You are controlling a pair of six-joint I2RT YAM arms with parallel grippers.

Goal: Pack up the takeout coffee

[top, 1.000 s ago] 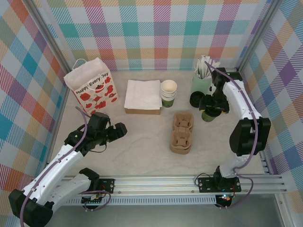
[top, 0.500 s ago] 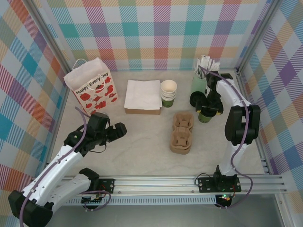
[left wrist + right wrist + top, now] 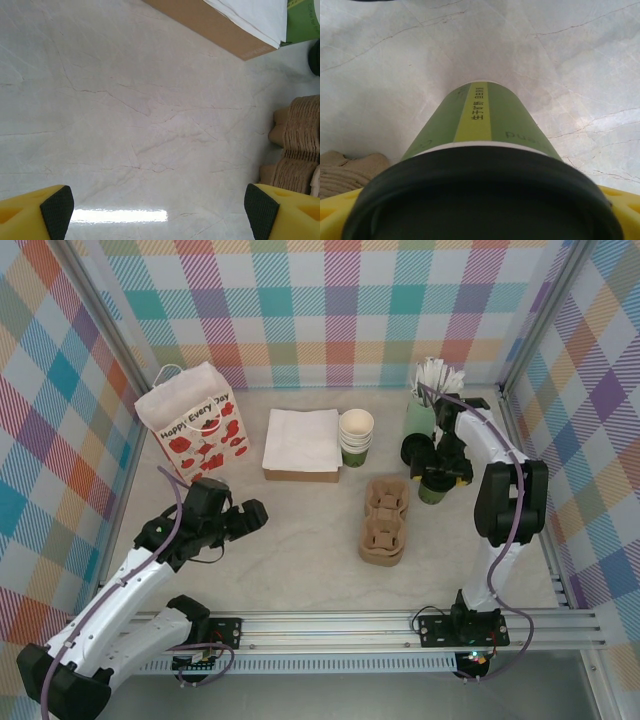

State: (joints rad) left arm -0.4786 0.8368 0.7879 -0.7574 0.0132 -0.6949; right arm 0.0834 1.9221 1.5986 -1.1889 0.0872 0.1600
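Right gripper (image 3: 438, 476): sits over the takeout coffee (image 3: 487, 125), with yellow fingers (image 3: 332, 212) flanking the black lid (image 3: 480, 200) on both sides. No telling whether pressing on it or standing just clear, since the lid's rim hides any contact. Has swung round within the last second: folded in tighter, wrist turned more squarely above the cup, nudging it only slightly toward the carrier stack (image 3: 385, 522). Reads as a hold being reset from above rather than a lift. Nothing packed yet.

Between the fingers: stands upright on the marble table (image 3: 580, 60). Shows a green wall with a paler yellow-green stripe and small print, and a thin white rim under the lid. Looks light and easy to crush.

Outward: just behind the fingers, a dark round thing (image 3: 413, 450) and the pale green tumbler (image 3: 424, 418). To their left, the carrier stack. Far off left, the gift bag (image 3: 195, 428).

Left gripper (image 3: 157, 207): spread wide over bare table, holding nothing, well apart from the cup.
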